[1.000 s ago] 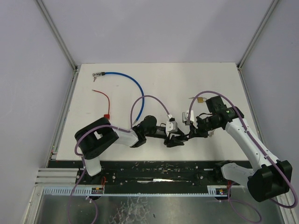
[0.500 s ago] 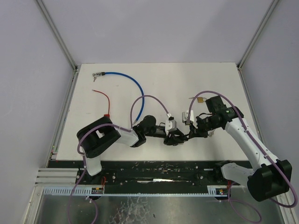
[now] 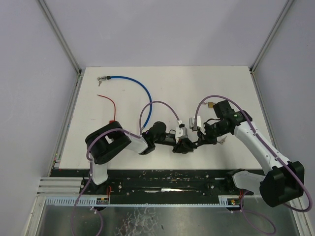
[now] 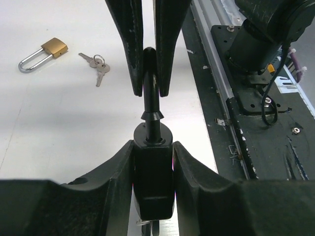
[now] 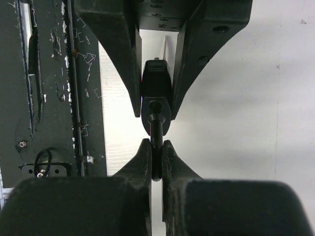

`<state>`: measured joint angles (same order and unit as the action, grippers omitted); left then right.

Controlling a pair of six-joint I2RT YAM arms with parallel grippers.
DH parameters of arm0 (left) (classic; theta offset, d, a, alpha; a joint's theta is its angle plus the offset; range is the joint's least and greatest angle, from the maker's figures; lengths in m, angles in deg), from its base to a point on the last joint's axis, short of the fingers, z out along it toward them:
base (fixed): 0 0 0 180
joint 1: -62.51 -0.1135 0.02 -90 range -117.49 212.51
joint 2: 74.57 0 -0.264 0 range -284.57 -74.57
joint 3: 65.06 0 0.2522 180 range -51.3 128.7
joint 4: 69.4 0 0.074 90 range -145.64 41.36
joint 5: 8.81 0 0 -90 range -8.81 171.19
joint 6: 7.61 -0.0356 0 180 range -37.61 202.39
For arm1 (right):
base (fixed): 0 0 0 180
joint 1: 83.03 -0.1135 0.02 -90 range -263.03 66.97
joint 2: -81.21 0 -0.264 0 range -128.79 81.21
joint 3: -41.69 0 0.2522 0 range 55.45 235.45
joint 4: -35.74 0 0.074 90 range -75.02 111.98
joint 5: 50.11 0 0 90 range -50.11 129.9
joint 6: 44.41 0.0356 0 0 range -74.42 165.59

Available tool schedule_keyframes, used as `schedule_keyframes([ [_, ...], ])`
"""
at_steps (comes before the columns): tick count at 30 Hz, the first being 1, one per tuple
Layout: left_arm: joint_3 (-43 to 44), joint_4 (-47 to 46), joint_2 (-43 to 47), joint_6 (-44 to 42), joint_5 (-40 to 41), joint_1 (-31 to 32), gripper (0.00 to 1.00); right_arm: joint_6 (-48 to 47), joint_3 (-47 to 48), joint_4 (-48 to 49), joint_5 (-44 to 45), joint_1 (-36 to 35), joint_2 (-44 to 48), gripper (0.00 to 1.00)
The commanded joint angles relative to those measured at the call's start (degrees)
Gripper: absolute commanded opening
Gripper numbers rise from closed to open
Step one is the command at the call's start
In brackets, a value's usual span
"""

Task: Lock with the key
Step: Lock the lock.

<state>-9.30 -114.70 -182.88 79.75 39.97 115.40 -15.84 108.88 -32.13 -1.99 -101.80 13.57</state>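
Observation:
A black lock hangs between my two grippers just above the table's near edge. My left gripper [image 4: 153,147] [image 3: 185,146] is shut on its blocky body [image 4: 153,182] [image 5: 156,83]. A thin black rod [image 4: 150,98] sticks out of that body, and my right gripper [image 5: 156,147] [image 3: 200,142] is shut on the rod's far end. The two grippers face each other, tip to tip. A small bunch of keys [image 4: 98,66] lies loose on the white table, and neither gripper touches it. Beside the keys lies a brass padlock [image 4: 42,51] [image 3: 210,104] with a silver shackle.
A blue cable [image 3: 135,83] with a metal end curves across the table's back left. A red cable tie [image 3: 110,104] lies near it. The dark base rail [image 3: 167,179] runs along the near edge, close under both grippers. Frame posts stand at the back corners.
My left gripper's fingers have closed in onto the black lock body. Both arms have shifted slightly down; the right gripper keeps its hold on the rod.

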Motion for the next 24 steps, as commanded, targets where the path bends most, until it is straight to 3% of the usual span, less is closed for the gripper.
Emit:
schedule_keyframes([
  [1,1.1,-2.5,-1.3,-2.5,0.9,0.0,0.00,1.8,0.3,3.5,-4.2,-1.2,-1.0,0.05],
  [13,-7.2,-26.1,-8.8,-3.2,7.3,-0.9,0.00,5.7,0.9,5.6,-6.0,-0.8,-1.5,0.48],
  [18,-9.0,-32.4,-10.2,-1.0,7.7,-2.0,0.00,2.6,0.0,5.1,-8.0,1.8,0.2,0.53],
  [24,-9.6,-33.0,-9.0,0.3,8.6,-2.4,0.00,-6.1,-5.4,7.1,-9.9,3.2,1.5,0.60],
])
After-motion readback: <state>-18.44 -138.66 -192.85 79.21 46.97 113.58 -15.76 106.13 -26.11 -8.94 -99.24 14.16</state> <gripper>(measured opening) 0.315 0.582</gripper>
